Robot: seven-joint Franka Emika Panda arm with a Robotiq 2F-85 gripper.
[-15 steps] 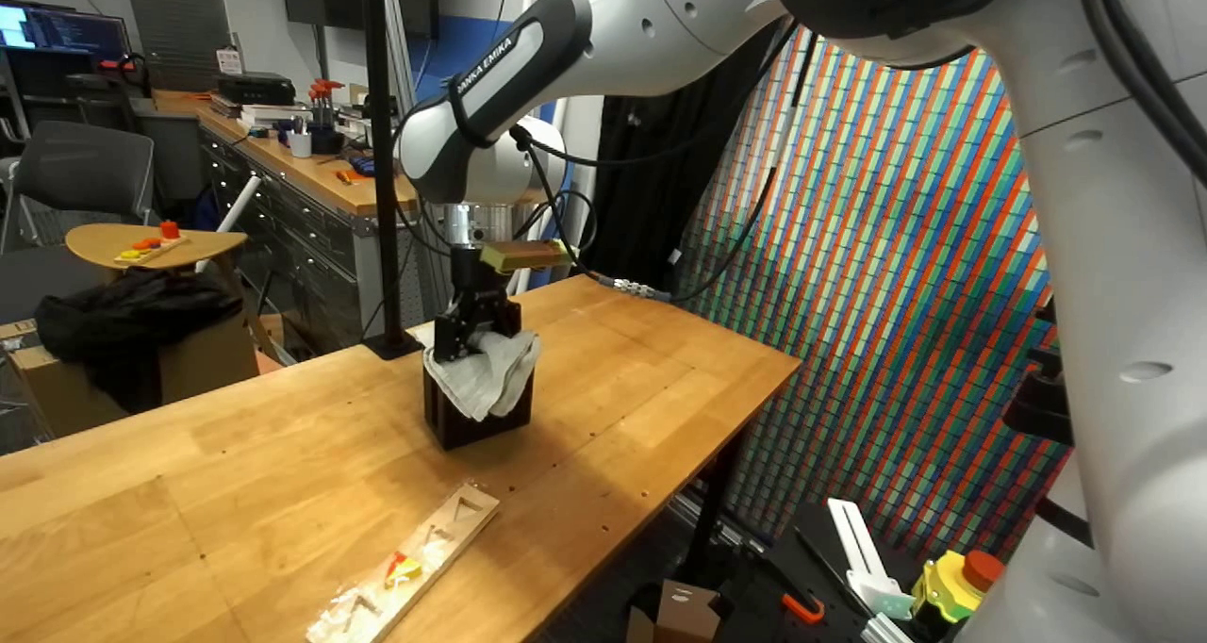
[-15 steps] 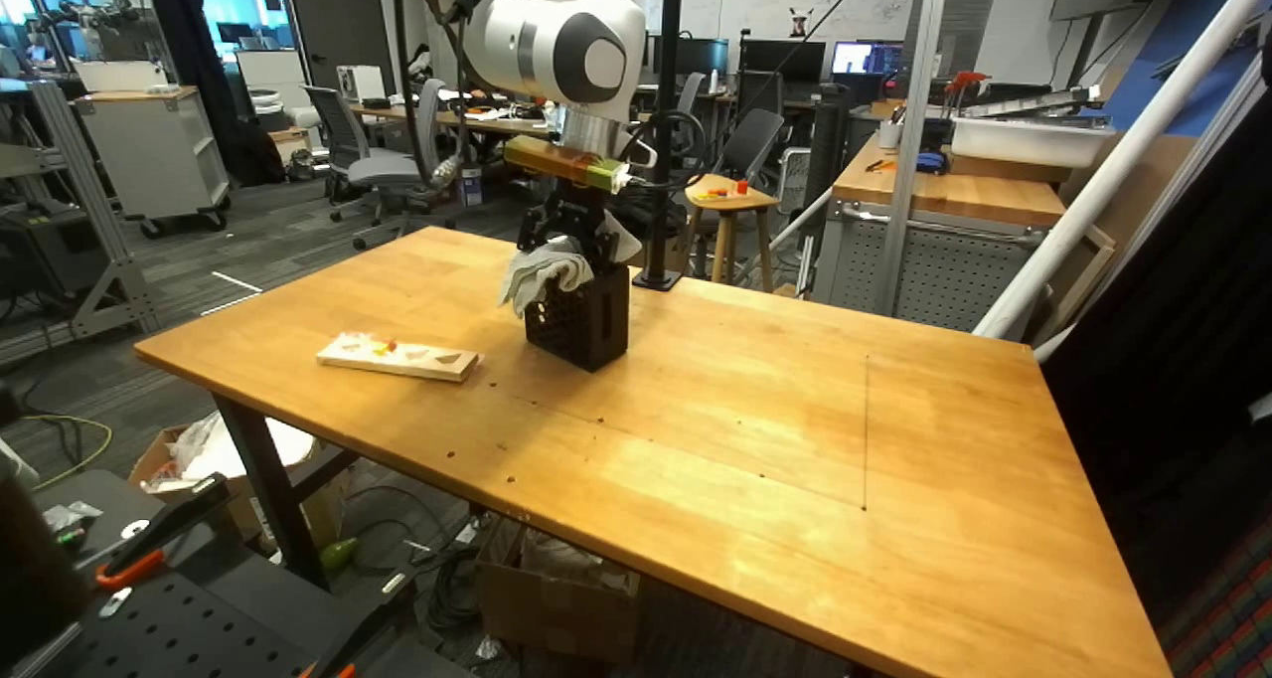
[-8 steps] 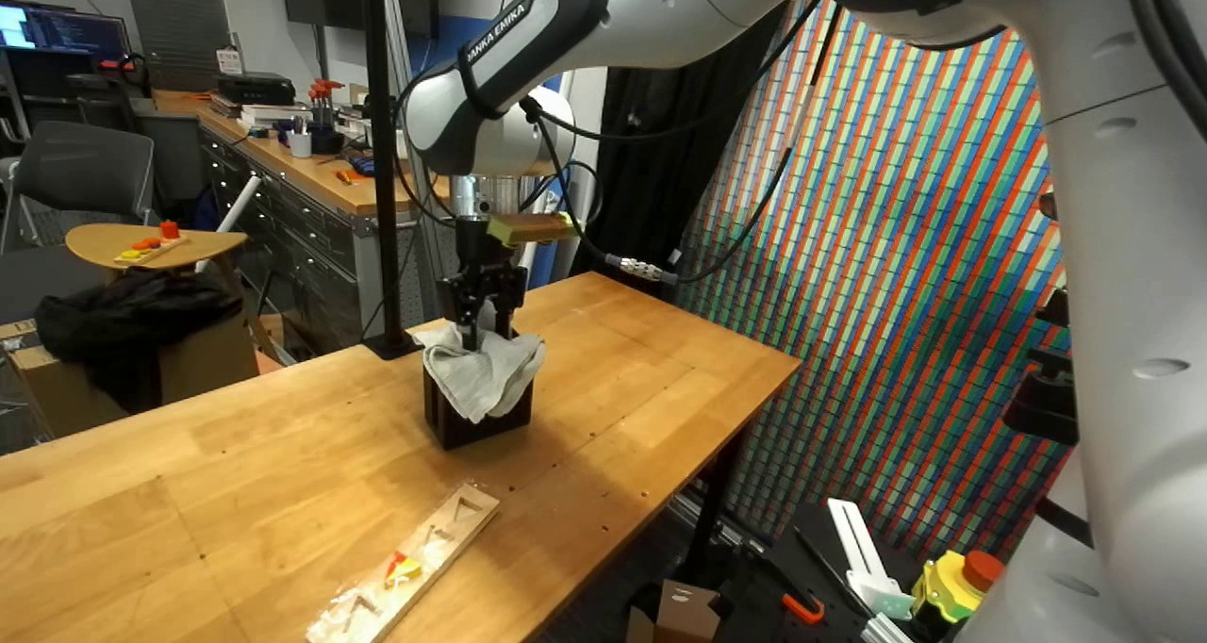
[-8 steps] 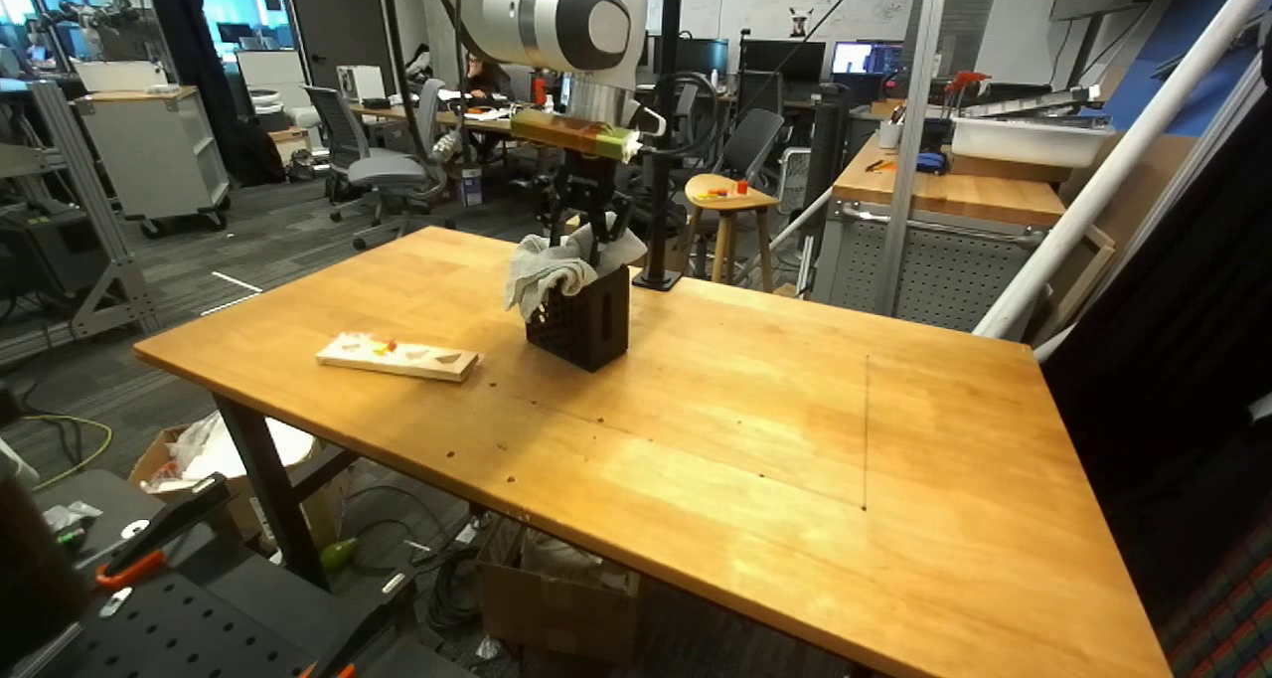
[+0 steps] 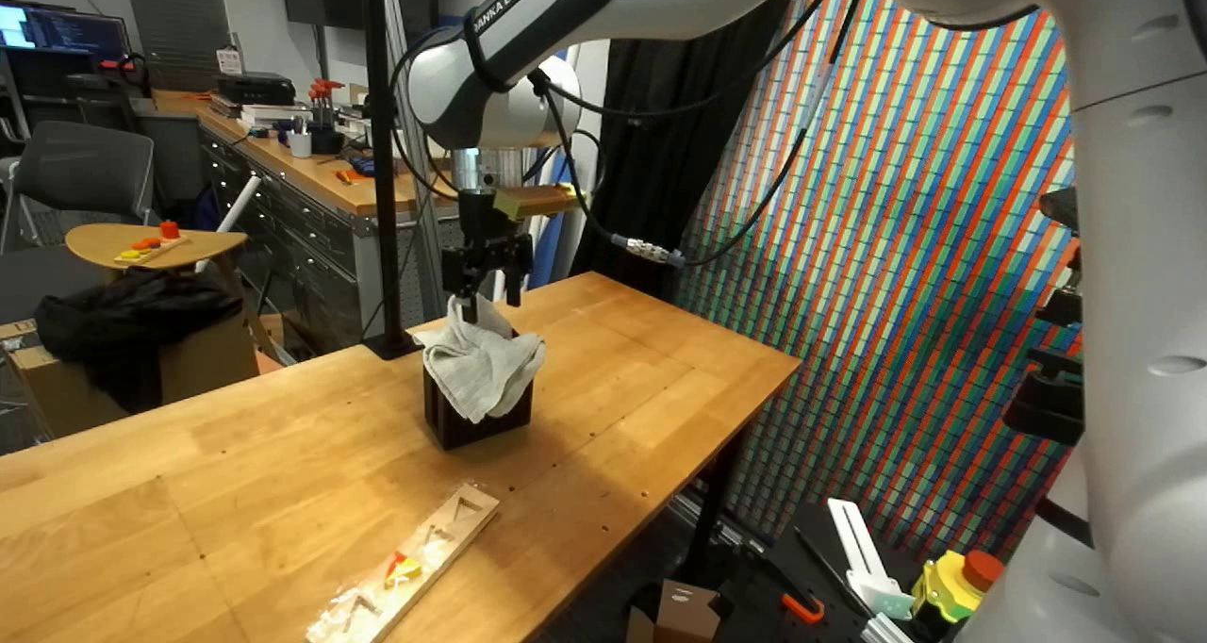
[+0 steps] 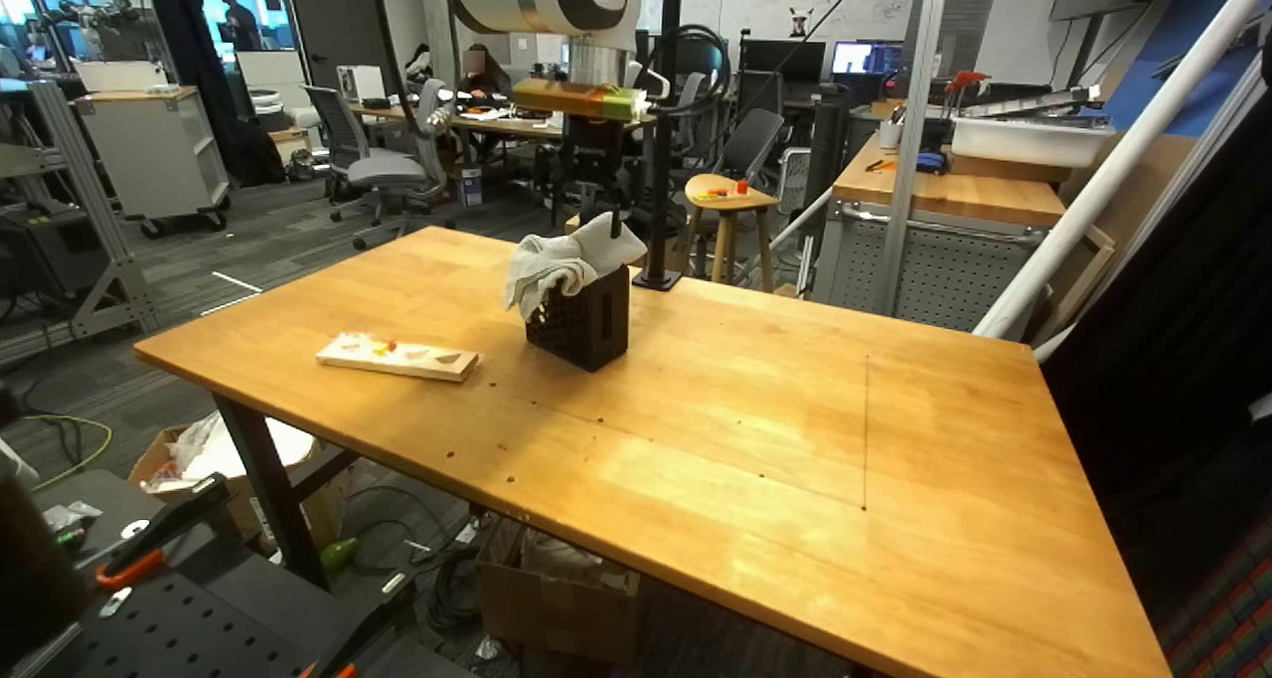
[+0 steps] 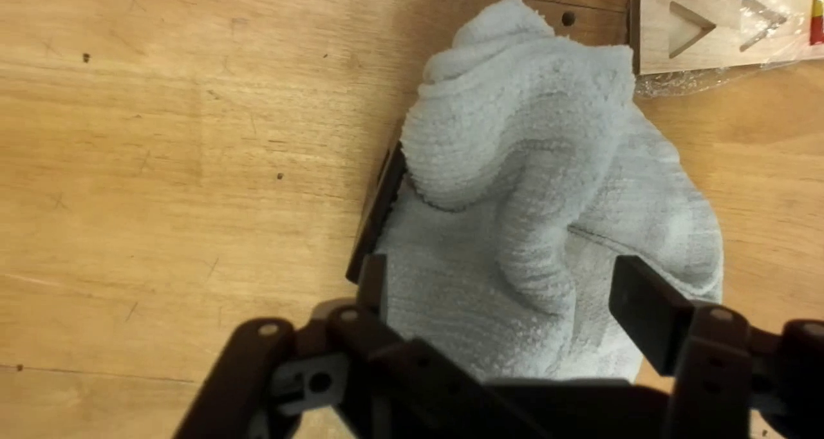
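Cloth (image 5: 486, 370): in an exterior view, draped over the box (image 5: 498, 424) and down its side.
Gripper (image 5: 492, 304): above the box; whether it touches the cloth, I can't tell.
Board (image 6: 402, 360): in an exterior view, on the table (image 6: 845, 410), left of the box from here.
Post (image 6: 664, 151): behind the box.
Fingers (image 7: 647, 313): in the wrist view, spread wide over the box, cloth between.

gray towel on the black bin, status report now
Pincer open, no grip. Gray towel draped over black perforated bin, contact with pincer unclear. Wooden shape board off to one side, seemingly not in the way.
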